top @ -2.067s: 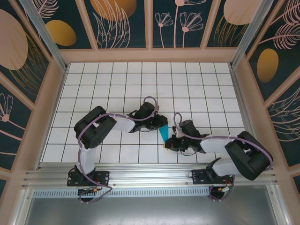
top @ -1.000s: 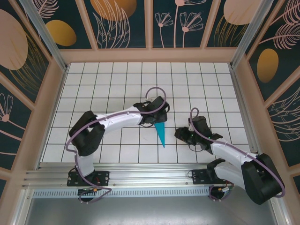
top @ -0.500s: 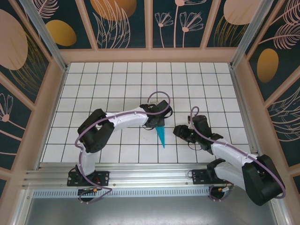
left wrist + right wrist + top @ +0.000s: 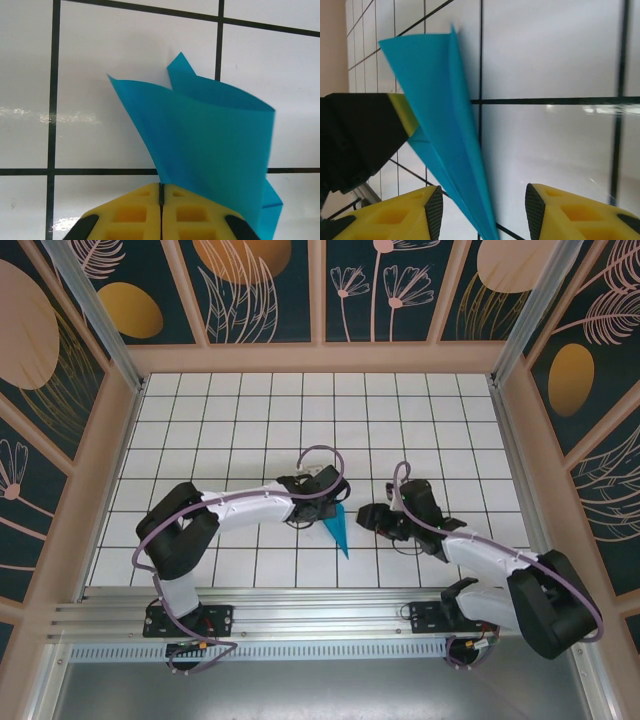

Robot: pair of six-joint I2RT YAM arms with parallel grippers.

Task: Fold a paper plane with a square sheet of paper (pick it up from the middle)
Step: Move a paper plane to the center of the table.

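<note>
The square sheet of paper is folded into a slim teal-blue paper plane (image 4: 336,531), its point aimed at the near edge. My left gripper (image 4: 326,508) is at the plane's wide end. In the left wrist view its yellow fingertips (image 4: 145,207) press together, and the teal paper plane (image 4: 210,135) comes out of the seam of the left gripper (image 4: 161,187). My right gripper (image 4: 370,519) hovers just right of the plane. In the right wrist view the right gripper (image 4: 482,212) is open, and the paper plane (image 4: 451,125) runs down between its fingers without touching either pad.
The floor is white tiles with dark grout (image 4: 250,420). Wooden frame walls (image 4: 115,440) enclose it on three sides. A metal rail (image 4: 320,615) runs along the near edge by the arm bases. The left gripper's black body (image 4: 355,140) fills the left of the right wrist view.
The left gripper has closed on the plane's wide end and drawn slightly towards the near left. The right gripper has moved away from the near edge and opened wider.
</note>
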